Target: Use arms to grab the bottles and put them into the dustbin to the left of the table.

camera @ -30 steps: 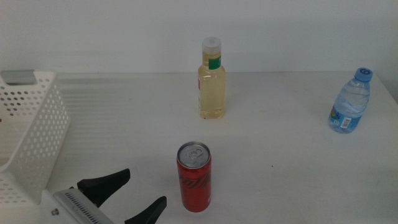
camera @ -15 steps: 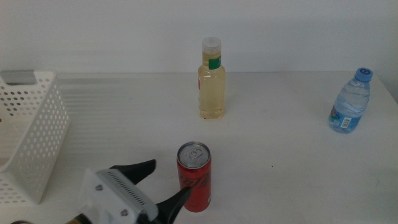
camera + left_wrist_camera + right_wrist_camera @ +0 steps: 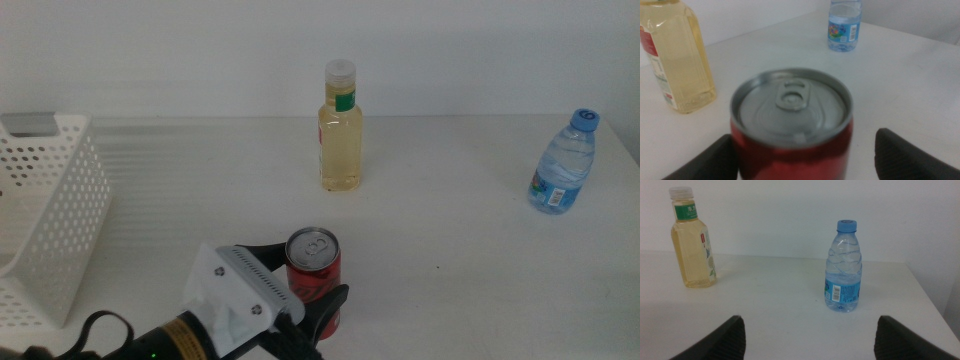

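The red can (image 3: 314, 282) stands upright at the near middle of the desk (image 3: 450, 230); the left gripper (image 3: 300, 285) brackets it with jaws spread, not yet clamped. Risk: an off-centre closure (one jaw sits closer) may tip the slim can; the dustbin (image 3: 55, 215) lies to the left. The right gripper (image 3: 807, 335) waits open, facing the water bottle (image 3: 843, 267).

Little can be read. The yellow bottle (image 3: 692, 244) has a green neck band with white characters, possibly Chinese, too small to make out. The water bottle (image 3: 843, 268) carries a barcode on its label. The can (image 3: 792, 131) shows no legible lettering.
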`<state>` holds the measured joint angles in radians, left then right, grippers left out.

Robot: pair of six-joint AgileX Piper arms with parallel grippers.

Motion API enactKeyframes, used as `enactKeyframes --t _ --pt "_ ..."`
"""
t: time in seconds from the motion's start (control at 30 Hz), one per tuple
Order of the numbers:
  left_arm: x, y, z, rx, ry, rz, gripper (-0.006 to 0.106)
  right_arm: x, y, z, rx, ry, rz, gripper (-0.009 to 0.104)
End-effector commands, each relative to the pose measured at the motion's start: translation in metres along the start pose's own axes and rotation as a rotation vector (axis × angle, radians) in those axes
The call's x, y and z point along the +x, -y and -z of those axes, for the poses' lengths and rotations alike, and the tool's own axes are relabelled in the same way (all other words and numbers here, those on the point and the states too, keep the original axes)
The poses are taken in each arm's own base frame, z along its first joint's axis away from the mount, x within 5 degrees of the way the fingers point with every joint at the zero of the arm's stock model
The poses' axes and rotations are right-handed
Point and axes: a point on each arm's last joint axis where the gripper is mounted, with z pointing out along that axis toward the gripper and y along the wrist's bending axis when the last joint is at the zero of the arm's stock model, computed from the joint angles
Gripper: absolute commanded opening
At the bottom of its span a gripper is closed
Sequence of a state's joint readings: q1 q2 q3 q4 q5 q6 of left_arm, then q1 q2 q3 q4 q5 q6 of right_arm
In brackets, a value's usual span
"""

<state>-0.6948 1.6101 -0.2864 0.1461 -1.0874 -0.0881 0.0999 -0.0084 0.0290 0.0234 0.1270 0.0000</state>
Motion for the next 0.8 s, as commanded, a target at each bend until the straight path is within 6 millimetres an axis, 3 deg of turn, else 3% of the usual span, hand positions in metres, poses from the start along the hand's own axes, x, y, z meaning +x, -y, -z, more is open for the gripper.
enactKeyframes --t 0.0,0.5,0.77 --pt "-0.018 0.002 -0.006 0.019 0.128 0.011 0.09 -0.011 0.0 0.003 0.006 0.114 0.014 0.067" --pt "0.004 -0.002 -0.029 0.007 0.14 0.036 0.09 -0.011 0.0 0.003 0.006 0.114 0.014 0.067" --pt "0.007 -0.002 -0.031 0.01 0.13 0.048 0.09 -0.011 0.0 0.003 0.006 0.114 0.014 0.067"
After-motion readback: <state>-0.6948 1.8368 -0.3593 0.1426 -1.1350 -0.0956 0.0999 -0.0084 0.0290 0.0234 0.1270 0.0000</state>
